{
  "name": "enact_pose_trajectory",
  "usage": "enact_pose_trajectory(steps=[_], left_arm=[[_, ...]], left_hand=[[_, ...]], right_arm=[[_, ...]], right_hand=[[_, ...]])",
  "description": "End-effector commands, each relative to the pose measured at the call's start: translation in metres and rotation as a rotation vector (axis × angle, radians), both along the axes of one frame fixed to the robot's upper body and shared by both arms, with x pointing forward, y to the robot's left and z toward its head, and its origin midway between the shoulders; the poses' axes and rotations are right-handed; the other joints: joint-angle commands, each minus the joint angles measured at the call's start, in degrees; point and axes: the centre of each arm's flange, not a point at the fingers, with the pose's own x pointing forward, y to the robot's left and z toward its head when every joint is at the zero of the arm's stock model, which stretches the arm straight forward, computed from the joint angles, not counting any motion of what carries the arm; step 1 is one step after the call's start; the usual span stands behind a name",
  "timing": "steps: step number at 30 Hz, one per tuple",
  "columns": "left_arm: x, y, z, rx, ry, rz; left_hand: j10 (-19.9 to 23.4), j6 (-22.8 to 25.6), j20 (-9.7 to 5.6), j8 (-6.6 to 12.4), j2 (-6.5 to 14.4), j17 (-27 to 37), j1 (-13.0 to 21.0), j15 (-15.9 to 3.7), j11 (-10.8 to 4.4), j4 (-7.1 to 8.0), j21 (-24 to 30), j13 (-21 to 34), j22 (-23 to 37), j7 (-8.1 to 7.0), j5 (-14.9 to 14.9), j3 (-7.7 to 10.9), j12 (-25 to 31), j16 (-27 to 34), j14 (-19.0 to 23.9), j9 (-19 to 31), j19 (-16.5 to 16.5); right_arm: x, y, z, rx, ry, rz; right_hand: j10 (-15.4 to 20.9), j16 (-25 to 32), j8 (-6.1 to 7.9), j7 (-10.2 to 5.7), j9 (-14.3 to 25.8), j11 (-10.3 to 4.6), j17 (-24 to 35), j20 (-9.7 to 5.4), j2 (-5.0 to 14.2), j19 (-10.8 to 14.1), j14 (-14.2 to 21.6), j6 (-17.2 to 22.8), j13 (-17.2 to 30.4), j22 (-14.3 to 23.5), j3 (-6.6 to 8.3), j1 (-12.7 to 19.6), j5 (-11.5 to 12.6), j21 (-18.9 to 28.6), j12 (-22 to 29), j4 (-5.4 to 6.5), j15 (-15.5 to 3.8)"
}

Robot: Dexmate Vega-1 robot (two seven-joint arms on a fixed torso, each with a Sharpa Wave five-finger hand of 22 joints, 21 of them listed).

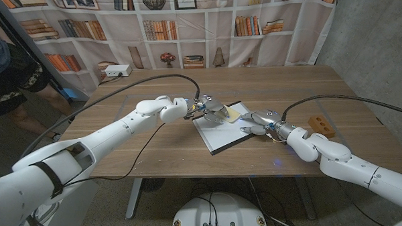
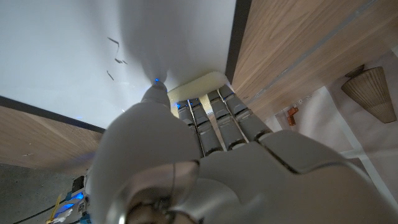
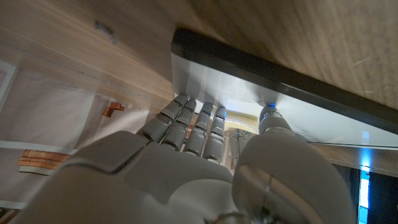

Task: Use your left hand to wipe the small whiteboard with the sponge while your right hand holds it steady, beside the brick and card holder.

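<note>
**Yellow sponge on the whiteboard, both hands at work**

Pale yellow, the sponge (image 1: 232, 112) sits under the fingers of the left hand (image 1: 211, 108), pressed onto the far end of the small whiteboard (image 1: 218, 134). In the left wrist view the fingers (image 2: 219, 121) are folded down over the sponge (image 2: 198, 85) with the thumb alongside, so the hand grips it against the white surface (image 2: 68, 56), where a few short dark marks lie just beyond the thumb tip.

The right hand (image 1: 256, 122) rests on the whiteboard's edge nearest to it, fingers stretched out over the frame. The right wrist view shows those fingers (image 3: 186, 124) lying close together on the board (image 3: 205, 81) just inside its dark frame, pressing down rather than wrapping round anything; whether the thumb also touches the board is hard to tell.

The whiteboard lies flat on the wooden table (image 1: 155, 148) between the two hands, turned at a slant. Out past the right forearm, away from the board, a reddish-brown brick (image 1: 321, 125) with holes in it sits on the table, well apart from the right hand.

Behind the table hangs a backdrop printed with bookshelves (image 1: 158, 27), and a person (image 1: 12, 72) stands at the far side beyond the left arm.
</note>
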Motion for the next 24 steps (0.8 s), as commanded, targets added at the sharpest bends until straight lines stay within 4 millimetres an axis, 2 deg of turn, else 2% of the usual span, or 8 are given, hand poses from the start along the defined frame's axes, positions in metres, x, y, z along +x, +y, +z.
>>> enact_pose_trajectory(steps=[1, 6, 15, 24], left_arm=[[-0.019, 0.016, -0.023, -0.023, 0.11, -0.006], [-0.03, 0.031, -0.031, -0.04, 0.129, 0.014], [-0.049, 0.062, -0.025, -0.035, 0.12, 0.111], [-0.06, 0.072, -0.019, 0.005, 0.108, 0.142]], left_hand=[[0.32, 0.49, -1.88, 0.25, 0.28, 0.31, 0.01, -4.57, -0.39, 0.09, 0.14, 0.22, -0.04, -0.13, 0.07, 0.51, 0.45, 0.0, 0.15, 0.31, 0.31], [0.32, 0.58, -1.95, 0.26, 0.33, 0.32, 0.05, -4.54, -0.31, 0.06, 0.12, 0.21, -0.04, -0.05, 0.09, 0.62, 0.45, 0.02, 0.21, 0.31, 0.29], [0.34, 0.59, -2.02, 0.22, 0.43, 0.32, 0.16, -4.59, -0.26, -0.03, 0.08, 0.19, -0.05, 0.03, 0.16, 0.84, 0.44, -0.01, 0.21, 0.31, 0.28], [0.31, 0.62, -2.02, 0.19, 0.48, 0.32, 0.21, -4.57, -0.28, -0.1, 0.03, 0.18, -0.05, 0.01, 0.21, 1.02, 0.41, -0.02, 0.21, 0.31, 0.21]], right_arm=[[0.003, -0.001, 0.003, 0.002, -0.002, 0.005], [0.007, -0.001, 0.007, -0.007, -0.003, 0.012], [0.012, -0.002, 0.011, -0.014, -0.002, 0.02], [0.014, -0.003, 0.013, -0.013, -0.006, 0.022]], right_hand=[[0.89, -0.2, -0.14, 0.17, 0.29, 0.14, 0.09, -4.45, -0.58, 0.47, 0.4, 0.48, 0.38, 0.33, 0.27, 0.03, -0.17, 0.52, 0.4, -0.18, -4.63], [0.88, -0.21, -0.14, 0.16, 0.29, 0.08, 0.09, -4.46, -0.59, 0.46, 0.4, 0.52, 0.38, 0.33, 0.27, 0.0, -0.18, 0.51, 0.38, -0.18, -4.61], [0.93, -0.19, -0.15, 0.15, 0.3, 0.09, 0.09, -4.45, -0.57, 0.45, 0.45, 0.53, 0.38, 0.33, 0.29, -0.03, -0.21, 0.5, 0.38, -0.17, -4.49], [1.0, -0.2, -0.15, 0.16, 0.3, 0.09, 0.09, -4.45, -0.56, 0.45, 0.44, 0.55, 0.38, 0.33, 0.31, -0.05, -0.23, 0.49, 0.38, -0.17, -4.61]])
